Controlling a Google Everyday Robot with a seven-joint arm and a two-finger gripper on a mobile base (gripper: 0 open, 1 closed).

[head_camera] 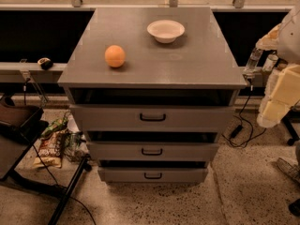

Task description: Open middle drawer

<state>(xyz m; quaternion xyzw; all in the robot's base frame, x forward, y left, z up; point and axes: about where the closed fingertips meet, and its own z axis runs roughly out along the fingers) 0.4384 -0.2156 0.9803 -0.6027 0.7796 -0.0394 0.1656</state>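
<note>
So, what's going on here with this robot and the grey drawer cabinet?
A one-armed robot is meant to open the middle drawer of a grey three-drawer cabinet. The gripper hangs at the right edge, near the cabinet's top right corner, well away from the drawer's black handle, so nothing is being pulled yet. An orange and a white bowl sit on top.

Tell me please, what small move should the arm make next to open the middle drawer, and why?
Probably bring the gripper down and across toward the black handle of the middle drawer. The gripper hangs beside the top right corner of the cabinet, well above that handle and off to its side, and nothing grips the handle yet.
</note>
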